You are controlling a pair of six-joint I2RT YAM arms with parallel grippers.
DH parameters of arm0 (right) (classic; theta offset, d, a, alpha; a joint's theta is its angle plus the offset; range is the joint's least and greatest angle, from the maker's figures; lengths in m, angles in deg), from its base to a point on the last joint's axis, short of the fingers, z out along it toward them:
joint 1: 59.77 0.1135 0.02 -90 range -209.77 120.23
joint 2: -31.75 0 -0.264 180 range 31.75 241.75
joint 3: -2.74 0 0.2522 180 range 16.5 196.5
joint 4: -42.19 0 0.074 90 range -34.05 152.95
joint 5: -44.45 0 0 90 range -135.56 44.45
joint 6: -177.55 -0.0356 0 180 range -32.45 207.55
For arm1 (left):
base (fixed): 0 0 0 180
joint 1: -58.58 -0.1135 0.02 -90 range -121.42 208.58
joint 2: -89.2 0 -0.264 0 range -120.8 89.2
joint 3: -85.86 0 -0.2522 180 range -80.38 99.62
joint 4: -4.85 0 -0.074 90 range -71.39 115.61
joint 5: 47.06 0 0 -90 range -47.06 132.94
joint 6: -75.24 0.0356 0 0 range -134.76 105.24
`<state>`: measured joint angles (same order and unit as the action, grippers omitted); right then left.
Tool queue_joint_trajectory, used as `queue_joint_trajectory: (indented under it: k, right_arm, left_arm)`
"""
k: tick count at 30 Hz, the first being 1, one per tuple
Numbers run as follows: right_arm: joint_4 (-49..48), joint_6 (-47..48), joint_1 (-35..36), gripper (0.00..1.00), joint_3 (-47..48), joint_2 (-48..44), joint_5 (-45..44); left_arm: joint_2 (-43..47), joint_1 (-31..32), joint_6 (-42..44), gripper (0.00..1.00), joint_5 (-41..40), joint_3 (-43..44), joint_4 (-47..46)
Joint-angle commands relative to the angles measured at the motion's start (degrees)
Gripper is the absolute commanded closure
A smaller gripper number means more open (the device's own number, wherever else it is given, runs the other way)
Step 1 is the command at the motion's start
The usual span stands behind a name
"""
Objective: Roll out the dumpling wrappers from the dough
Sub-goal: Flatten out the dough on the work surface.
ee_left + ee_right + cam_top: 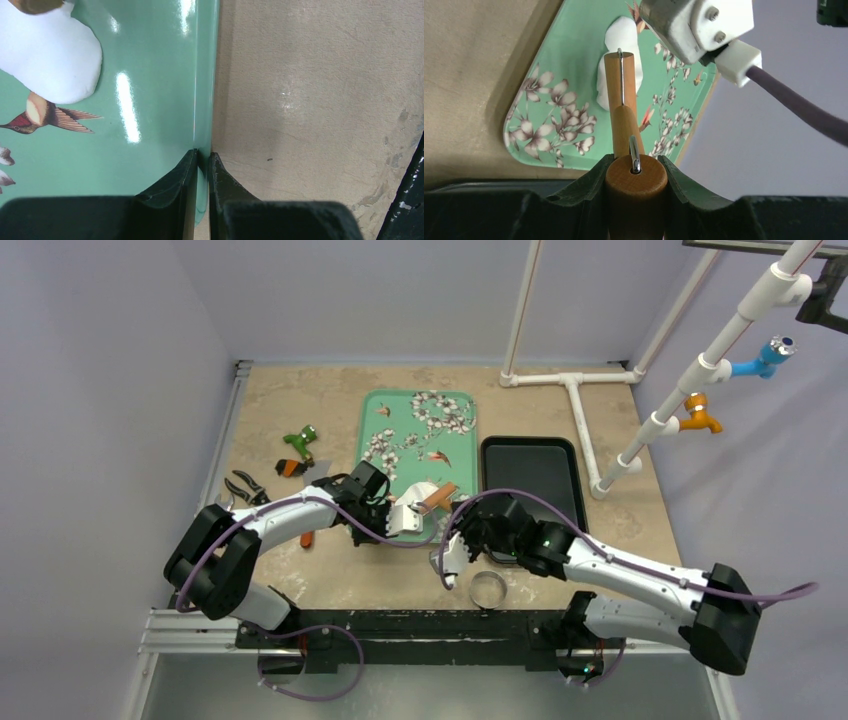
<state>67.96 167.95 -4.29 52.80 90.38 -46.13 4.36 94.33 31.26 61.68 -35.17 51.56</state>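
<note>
The dough is a white, elongated lump on the near part of the green floral tray. It also shows in the left wrist view and the right wrist view. My right gripper is shut on the wooden handle of a small rolling pin, whose roller is held above the dough. In the top view that gripper is just off the tray's near right corner. My left gripper is shut on the tray's rim, seen from above at the near edge. No flat wrappers are in view.
A black tray lies right of the green one. A round metal ring cutter sits near the table's front edge. Pliers, a green tool and an orange-handled scraper lie at the left. White pipes stand at the back right.
</note>
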Motion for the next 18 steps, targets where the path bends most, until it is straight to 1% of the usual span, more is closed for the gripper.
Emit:
queue_joint_trajectory:
  k: [1, 5, 8, 11, 14, 16, 18]
  right_arm:
    - [-8.9, 6.1, 1.5, 1.00, 2.8, 3.7, 0.9]
    - [-13.1, 8.2, 2.5, 1.00, 2.1, 7.4, -2.2]
    - [-9.6, 9.2, 2.8, 1.00, 2.4, 8.8, -2.2]
    - [-9.0, 9.1, 3.1, 1.00, 1.8, 10.7, -3.1]
    - [-7.8, 7.0, 3.1, 1.00, 1.9, 12.4, -4.0]
    - [-6.6, 5.6, 3.1, 1.00, 2.3, 13.7, -2.8]
    - [-7.8, 3.0, 3.0, 1.00, 2.2, 14.7, -0.7]
  left_arm:
    - [-1.0, -0.7, -1.8, 1.00, 0.1, -1.1, 5.8]
    - [-1.0, -0.7, -1.7, 1.00, 0.1, -1.1, 5.8]
    - [-1.2, -0.7, -1.7, 1.00, 0.2, -1.0, 6.0]
    - [-1.1, -0.7, -1.6, 1.00, 0.2, -1.0, 6.0]
    - [-1.0, -0.8, -1.6, 1.00, 0.2, -1.1, 5.9]
    - [-1.1, -0.7, -1.6, 1.00, 0.1, -1.1, 5.9]
    - [-1.0, -0.8, -1.6, 1.00, 0.2, -1.1, 6.0]
